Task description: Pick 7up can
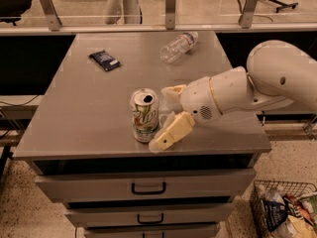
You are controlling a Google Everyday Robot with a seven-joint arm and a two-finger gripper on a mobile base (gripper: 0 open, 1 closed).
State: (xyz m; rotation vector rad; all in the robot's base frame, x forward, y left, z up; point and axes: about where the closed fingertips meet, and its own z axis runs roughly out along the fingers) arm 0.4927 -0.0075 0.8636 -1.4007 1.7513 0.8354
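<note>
The 7up can (144,115) stands upright near the front edge of the grey table (89,113). It is white with green lettering and has an open silver top. My gripper (161,118) comes in from the right on a white arm (237,90). It is open. One cream finger (171,131) lies in front of the can's right side. The other finger (171,91) sits behind and to the right of the can. The can stands at the mouth of the open fingers, not clasped.
A clear plastic bottle (179,46) lies on its side at the back of the table. A dark blue packet (104,60) lies at the back left. Drawers (148,187) sit below the tabletop. A wire basket (285,209) with packets stands on the floor at the right.
</note>
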